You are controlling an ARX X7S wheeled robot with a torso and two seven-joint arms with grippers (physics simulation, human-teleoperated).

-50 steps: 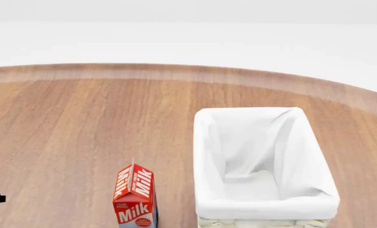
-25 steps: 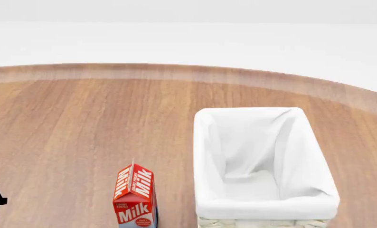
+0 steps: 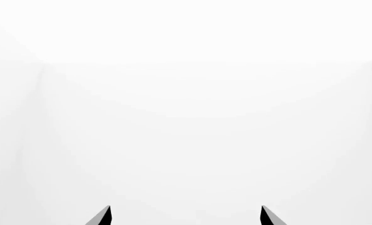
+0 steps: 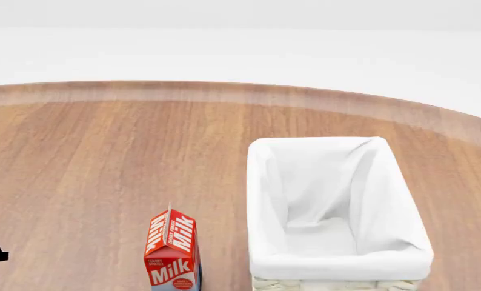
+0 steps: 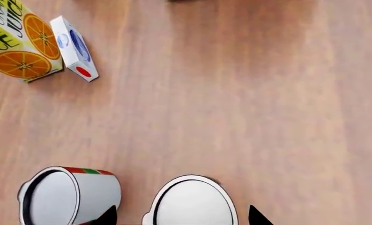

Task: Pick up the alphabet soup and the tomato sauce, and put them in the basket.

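A: Where are the cans? From the head we only see the milk (image 4: 173,251) and the basket (image 4: 261,200) on the bench (image 4: 103,151).

B: The right wrist has both. One silver top (image 5: 191,202) sits right between our right pincer (image 5: 181,216) tips, and the tomato sauce (image 5: 67,194), with its red and green band showing, stands just beside it. The centred one we take for the soup, though no label shows from above.

A: So that pincer is spread wide, nothing held?

B: Yes, tips either side of the lid, clear of it. The left pincer (image 3: 184,216) is also spread and empty, facing only white.

A: How do we close well?

B: We'd drop straight down so the tips straddle the can's wall, not the rim. The risk is the tip on the sauce side: it is near that can and could knock it. We'd keep the soup centred, then squeeze gently.

A: And the juice (image 5: 18,44) and small box (image 5: 75,48)?

B: Well apart, no trouble. The basket holds no cans yet.
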